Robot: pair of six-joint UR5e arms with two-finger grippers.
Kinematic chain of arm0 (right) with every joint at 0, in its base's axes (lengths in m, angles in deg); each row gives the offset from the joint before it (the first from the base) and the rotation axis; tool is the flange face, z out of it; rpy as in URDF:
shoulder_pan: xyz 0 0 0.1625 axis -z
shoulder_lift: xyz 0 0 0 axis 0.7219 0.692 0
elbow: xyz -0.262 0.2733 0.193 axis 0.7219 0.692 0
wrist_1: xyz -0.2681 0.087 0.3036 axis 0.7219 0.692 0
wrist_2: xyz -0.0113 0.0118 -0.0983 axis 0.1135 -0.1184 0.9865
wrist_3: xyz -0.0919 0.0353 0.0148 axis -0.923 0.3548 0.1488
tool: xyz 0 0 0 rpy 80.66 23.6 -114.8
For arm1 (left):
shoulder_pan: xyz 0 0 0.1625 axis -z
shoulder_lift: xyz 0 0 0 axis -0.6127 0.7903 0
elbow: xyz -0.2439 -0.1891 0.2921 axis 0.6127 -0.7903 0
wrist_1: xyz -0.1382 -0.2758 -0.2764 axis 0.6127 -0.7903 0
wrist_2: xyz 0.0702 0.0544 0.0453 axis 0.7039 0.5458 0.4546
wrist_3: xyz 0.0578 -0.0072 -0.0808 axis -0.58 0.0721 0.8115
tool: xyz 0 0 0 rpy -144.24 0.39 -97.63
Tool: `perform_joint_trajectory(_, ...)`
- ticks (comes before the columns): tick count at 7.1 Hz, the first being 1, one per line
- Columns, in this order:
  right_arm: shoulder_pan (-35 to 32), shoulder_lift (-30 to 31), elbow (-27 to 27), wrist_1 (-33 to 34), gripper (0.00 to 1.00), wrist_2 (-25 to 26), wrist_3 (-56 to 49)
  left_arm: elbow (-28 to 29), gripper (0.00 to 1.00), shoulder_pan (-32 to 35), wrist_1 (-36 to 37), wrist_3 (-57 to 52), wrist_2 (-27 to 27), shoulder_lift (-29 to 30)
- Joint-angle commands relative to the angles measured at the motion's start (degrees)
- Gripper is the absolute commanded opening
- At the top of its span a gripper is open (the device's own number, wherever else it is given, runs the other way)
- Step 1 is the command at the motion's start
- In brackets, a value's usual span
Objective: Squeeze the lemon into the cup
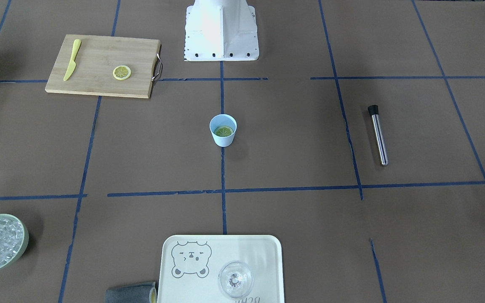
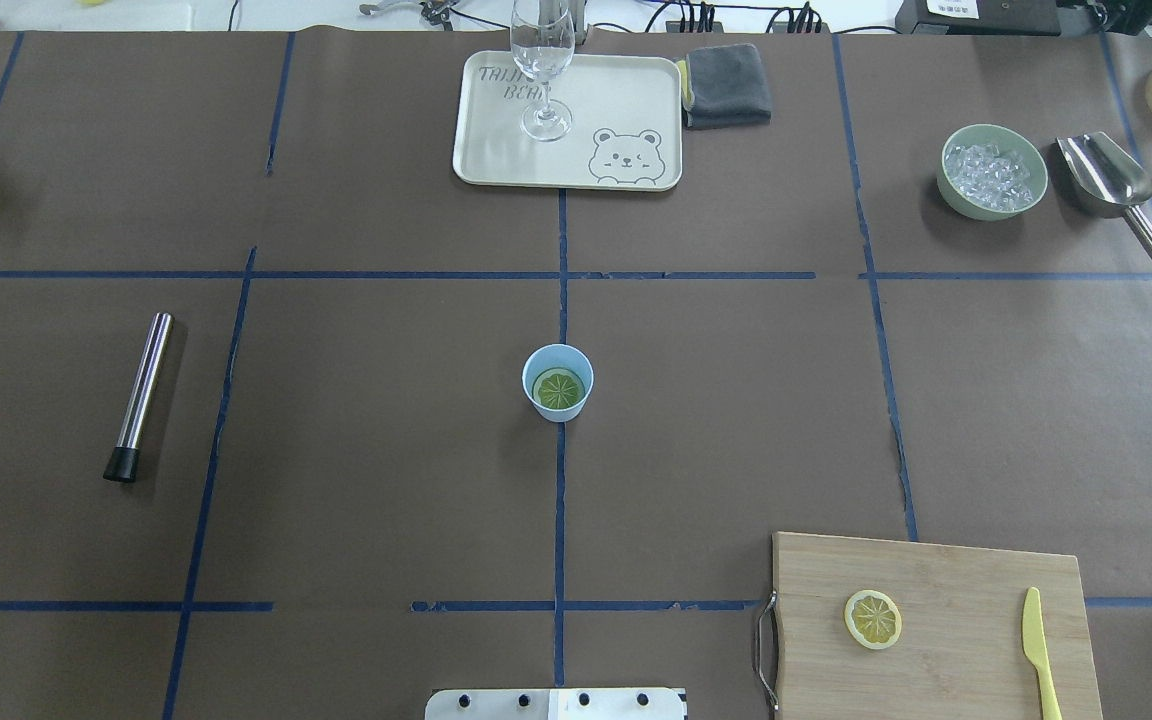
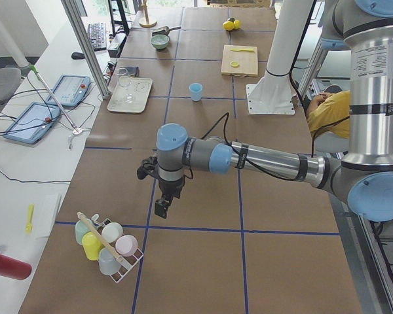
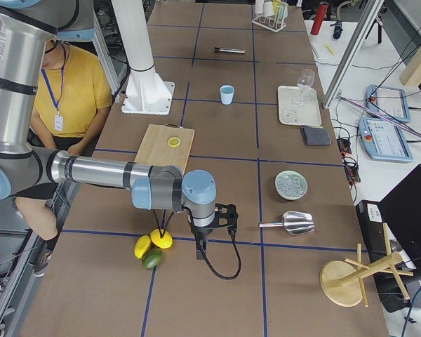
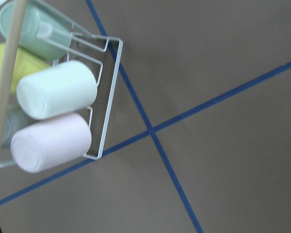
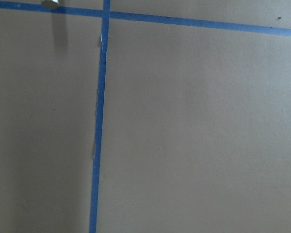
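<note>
The brown worktop (image 2: 336, 450) has blue tape lines. Left of the cup (image 2: 558, 383) lies a steel rod (image 2: 139, 395); the lemon (image 2: 559, 388) sits inside the cup; right of it lies a wooden board (image 2: 956, 620). The left claw (image 3: 162, 208) and the right claw (image 4: 200, 250) hang far from the cup; both are wide open.

Lemon (image 2: 558, 388) in cup (image 2: 559, 412) at table (image 2: 386, 420) centre

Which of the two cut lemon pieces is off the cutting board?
The lemon sitting inside the light-blue cup, cut face up. The other piece, a flat slice, lies on the wooden board beside the knife.
</note>
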Motion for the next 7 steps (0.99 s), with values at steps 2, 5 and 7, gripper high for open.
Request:
perform_joint_trajectory(2,0.0,-0.2,-0.2,0.0,1.00,-0.1,0.1,1.9,1.00,3.4,4.3,6.8,-7.7,-2.7)
perform_joint_trajectory(5,0.0,-0.2,-0.2,0.0,1.00,-0.4,0.1,1.9,1.00,3.4,4.2,6.4,-8.2,-1.0)
perform_joint_trajectory(7,0.0,-0.5,-0.2,-0.1,1.00,-0.6,0.1,1.0,1.00,3.5,3.9,6.2,-8.4,-1.0)
